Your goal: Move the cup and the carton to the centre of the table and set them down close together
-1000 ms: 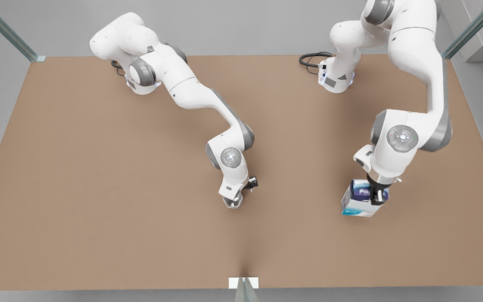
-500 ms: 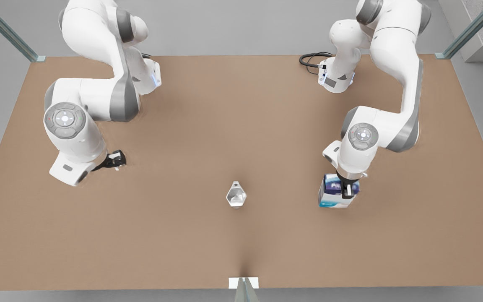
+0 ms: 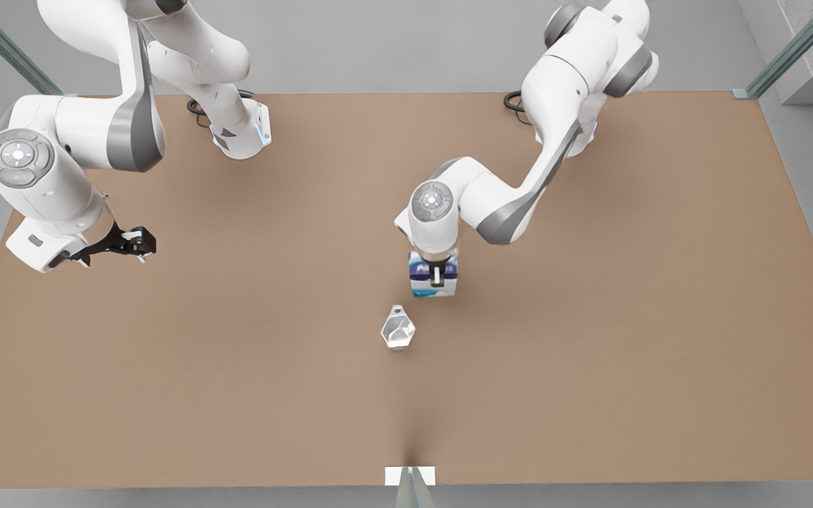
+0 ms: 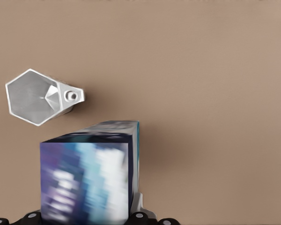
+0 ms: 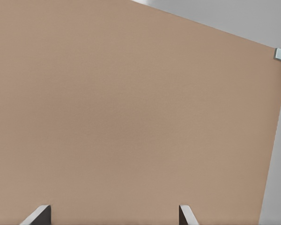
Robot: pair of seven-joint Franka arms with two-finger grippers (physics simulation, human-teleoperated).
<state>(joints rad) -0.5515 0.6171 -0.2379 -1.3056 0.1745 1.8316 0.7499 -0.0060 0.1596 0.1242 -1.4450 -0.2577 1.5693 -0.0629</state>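
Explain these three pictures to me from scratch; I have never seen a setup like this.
These are simulator renders of two white robot arms bolted to a brown table. The front view looks down from above. The other two come from cameras on the arms' wrists. The left wrist view rides on the arm at the front view's right: its left end effector grips a blue and white carton near the table's middle, close to a small silver cup standing free on the table. The right end effector, at the front view's left, is open, holds nothing and waits above the table; its fingertips show in its own view.
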